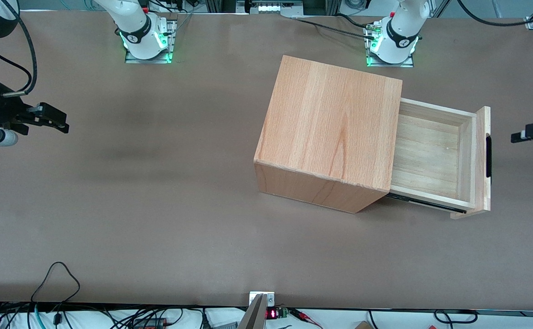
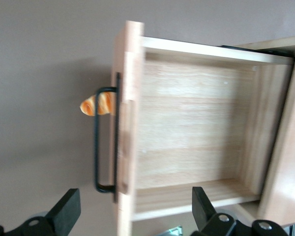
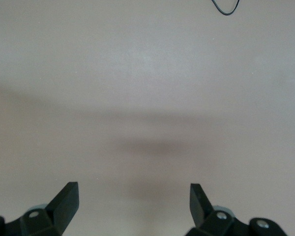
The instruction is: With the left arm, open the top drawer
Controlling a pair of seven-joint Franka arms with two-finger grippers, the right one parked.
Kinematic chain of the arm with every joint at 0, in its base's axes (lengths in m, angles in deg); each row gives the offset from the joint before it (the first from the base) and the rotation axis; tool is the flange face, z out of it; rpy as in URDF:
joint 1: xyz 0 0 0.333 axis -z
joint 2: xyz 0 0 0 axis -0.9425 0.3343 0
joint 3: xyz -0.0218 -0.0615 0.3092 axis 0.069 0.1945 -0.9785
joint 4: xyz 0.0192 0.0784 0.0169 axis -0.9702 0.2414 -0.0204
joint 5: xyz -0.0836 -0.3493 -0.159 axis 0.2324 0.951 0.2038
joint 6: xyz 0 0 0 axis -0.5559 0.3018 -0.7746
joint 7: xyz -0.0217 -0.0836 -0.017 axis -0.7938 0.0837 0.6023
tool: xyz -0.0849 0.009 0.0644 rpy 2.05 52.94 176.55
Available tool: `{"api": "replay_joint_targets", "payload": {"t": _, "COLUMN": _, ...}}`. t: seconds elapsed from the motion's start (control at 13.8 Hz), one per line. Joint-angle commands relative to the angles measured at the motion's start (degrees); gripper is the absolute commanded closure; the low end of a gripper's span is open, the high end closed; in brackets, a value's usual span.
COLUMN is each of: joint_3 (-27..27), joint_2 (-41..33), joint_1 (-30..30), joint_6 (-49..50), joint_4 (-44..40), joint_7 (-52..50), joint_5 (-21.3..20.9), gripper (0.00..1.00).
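pincer (image 2: 132,216) hangs apart, gripping nothing, clear of the handle (image 2: 104,140). top drawer (image 1: 435,153) stands well out of the casing (image 1: 328,130), toward the working arm's end of the bench (image 1: 156,205). looks done; i'd back off straight, open bench all around.

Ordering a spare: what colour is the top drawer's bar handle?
Black, clearest in the left wrist view: handle on the top drawer; gripper open, above it.

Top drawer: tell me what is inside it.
The top drawer shows only bare pale planks; its part inside the wooden casing is hidden. The open gripper hovers above, apart from the handle.
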Motion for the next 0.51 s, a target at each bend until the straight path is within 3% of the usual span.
{"api": "replay_joint_targets", "payload": {"t": 0.0, "joint_3": -0.3, "joint_2": -3.9, "joint_1": 6.3, "joint_6": 3.1, "joint_4": 0.1, "joint_7": -8.4, "joint_5": -3.4, "gripper": 0.00}}
{"api": "replay_joint_targets", "payload": {"t": 0.44, "joint_3": -0.3, "joint_2": -6.7, "joint_1": 13.4, "joint_6": 7.1, "joint_4": 0.4, "joint_7": -19.3, "joint_5": -4.2, "gripper": 0.00}}
